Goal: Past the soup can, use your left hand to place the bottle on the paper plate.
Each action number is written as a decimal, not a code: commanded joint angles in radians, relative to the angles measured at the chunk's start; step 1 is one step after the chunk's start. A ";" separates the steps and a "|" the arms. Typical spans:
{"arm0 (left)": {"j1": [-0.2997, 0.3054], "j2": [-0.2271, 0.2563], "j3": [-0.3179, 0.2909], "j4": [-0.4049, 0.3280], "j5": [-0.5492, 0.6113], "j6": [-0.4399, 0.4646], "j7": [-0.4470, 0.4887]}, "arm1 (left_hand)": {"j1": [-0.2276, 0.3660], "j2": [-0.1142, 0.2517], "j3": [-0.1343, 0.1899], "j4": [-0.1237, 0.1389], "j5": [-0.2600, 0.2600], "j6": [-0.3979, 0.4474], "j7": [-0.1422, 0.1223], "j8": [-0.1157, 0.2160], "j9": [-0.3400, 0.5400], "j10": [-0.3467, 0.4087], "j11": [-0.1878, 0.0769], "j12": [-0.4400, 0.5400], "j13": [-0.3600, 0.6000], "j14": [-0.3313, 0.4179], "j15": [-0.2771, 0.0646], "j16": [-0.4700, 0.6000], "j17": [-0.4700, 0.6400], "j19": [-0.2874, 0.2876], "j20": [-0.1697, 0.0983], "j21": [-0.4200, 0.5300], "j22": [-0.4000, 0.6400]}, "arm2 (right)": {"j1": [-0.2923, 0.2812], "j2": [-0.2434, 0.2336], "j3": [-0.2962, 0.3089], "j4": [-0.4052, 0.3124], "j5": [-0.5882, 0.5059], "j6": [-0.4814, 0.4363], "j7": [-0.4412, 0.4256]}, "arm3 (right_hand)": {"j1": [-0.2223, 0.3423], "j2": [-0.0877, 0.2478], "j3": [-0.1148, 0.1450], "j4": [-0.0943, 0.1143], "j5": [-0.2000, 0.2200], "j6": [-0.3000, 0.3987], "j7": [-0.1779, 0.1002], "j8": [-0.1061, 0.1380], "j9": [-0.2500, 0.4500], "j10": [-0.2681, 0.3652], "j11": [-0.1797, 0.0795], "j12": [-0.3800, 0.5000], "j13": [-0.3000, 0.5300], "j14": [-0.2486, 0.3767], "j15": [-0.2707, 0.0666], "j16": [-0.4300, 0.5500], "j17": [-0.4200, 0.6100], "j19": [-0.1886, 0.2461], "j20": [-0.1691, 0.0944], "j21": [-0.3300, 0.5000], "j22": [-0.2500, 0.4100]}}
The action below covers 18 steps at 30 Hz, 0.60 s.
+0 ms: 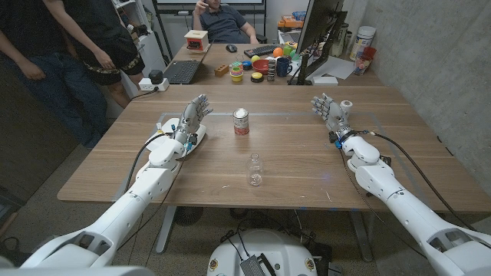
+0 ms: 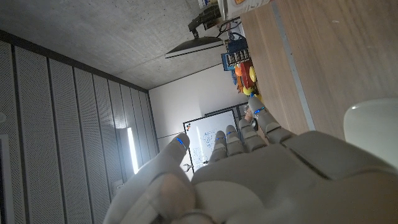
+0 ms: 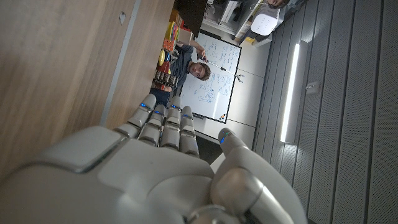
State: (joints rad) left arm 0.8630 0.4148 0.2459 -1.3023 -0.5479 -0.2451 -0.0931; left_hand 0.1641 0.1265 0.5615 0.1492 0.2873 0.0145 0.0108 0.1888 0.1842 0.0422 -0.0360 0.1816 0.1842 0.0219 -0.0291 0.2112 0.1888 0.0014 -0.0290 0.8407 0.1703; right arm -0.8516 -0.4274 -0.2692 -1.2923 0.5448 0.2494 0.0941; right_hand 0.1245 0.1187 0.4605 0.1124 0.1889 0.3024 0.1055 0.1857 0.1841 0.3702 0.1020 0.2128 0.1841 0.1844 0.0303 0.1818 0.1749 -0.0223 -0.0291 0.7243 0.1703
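Note:
A clear empty bottle (image 1: pixel 255 170) stands upright near the table's front middle. Beyond it stands the red and white soup can (image 1: pixel 241 122). To the left of the can lies the white paper plate (image 1: pixel 164 124), and a piece of its rim (image 2: pixel 372 127) shows in the left wrist view. My left hand (image 1: pixel 192 119) hovers over the plate's right part with fingers apart and nothing in it; its palm (image 2: pixel 249 177) shows in the left wrist view. My right hand (image 1: pixel 330 112) is raised at the right of the table, fingers spread and empty, and its palm (image 3: pixel 155 171) shows in the right wrist view.
A small white cup (image 1: pixel 347 103) stands just beyond my right hand. A second table behind holds a laptop (image 1: pixel 181 71), a monitor (image 1: pixel 318 34) and colourful toys (image 1: pixel 261 65). One person (image 1: pixel 222 19) sits there; others (image 1: pixel 84 54) stand at the back left.

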 commanded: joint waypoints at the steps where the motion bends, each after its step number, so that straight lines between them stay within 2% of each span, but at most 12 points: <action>1: 0.025 -0.309 -0.359 -0.019 0.362 0.120 -0.230 | 0.009 0.001 0.005 0.000 0.003 0.006 0.004 0.005 0.002 0.002 -0.008 0.004 0.002 0.003 -0.013 0.004 0.004 0.004 -0.020 0.006 0.003 | -0.028 0.232 0.272 -0.004 -0.254 -0.085 0.160 | 0.008 0.022 0.006 0.001 0.006 0.007 0.000 0.006 0.004 0.006 0.002 0.005 0.004 0.007 0.000 0.006 0.002 0.001 -0.042 0.003 0.004; 6: 0.007 -0.416 -0.475 -0.019 0.482 0.135 -0.318 | 0.008 0.001 0.005 0.000 0.003 0.007 0.004 0.005 0.002 0.002 -0.008 0.004 0.002 0.003 -0.014 0.004 0.004 0.004 -0.020 0.004 0.003 | -0.022 0.319 0.365 -0.007 -0.352 -0.103 0.223 | 0.009 0.022 0.006 0.000 0.006 0.008 0.000 0.007 0.004 0.006 0.003 0.005 0.004 0.008 0.000 0.005 0.001 0.002 -0.042 0.002 0.004; 10: -0.010 -0.479 -0.548 -0.018 0.556 0.137 -0.372 | 0.008 0.001 0.004 0.000 0.003 0.007 0.003 0.005 0.002 0.002 -0.007 0.004 0.002 0.003 -0.014 0.004 0.004 0.005 -0.020 0.003 0.003 | -0.016 0.372 0.422 -0.011 -0.415 -0.112 0.264 | 0.008 0.022 0.006 0.001 0.006 0.008 0.000 0.007 0.004 0.007 0.004 0.005 0.004 0.007 -0.001 0.005 0.001 0.002 -0.042 0.000 0.004; 18: -0.042 -0.564 -0.650 -0.013 0.663 0.128 -0.450 | 0.008 0.001 0.004 0.000 0.003 0.006 0.003 0.005 0.002 0.001 -0.010 0.004 0.002 0.003 -0.014 0.003 0.003 0.006 -0.020 0.000 0.004 | -0.003 0.447 0.505 -0.015 -0.504 -0.122 0.325 | 0.008 0.021 0.006 0.001 0.006 0.007 -0.001 0.006 0.004 0.007 0.004 0.005 0.004 0.008 0.000 0.005 0.001 0.003 -0.042 -0.003 0.004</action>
State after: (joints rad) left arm 0.8716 0.0932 -0.1254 -1.3163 -0.0482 -0.1277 -0.4199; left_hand 0.1640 0.1266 0.5614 0.1491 0.2872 0.0144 0.0107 0.1887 0.1840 0.0440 -0.0377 0.1812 0.1840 0.0220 -0.0290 0.2111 0.1886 0.0048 -0.0321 0.8438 0.1701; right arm -0.8669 -0.0983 0.1059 -1.3001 0.2744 0.1722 0.2626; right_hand 0.1244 0.1188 0.4612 0.1131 0.1888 0.3039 0.1071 0.1856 0.1840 0.3700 0.1019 0.2128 0.1840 0.1842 0.0302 0.1817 0.1747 -0.0223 -0.0289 0.7260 0.1701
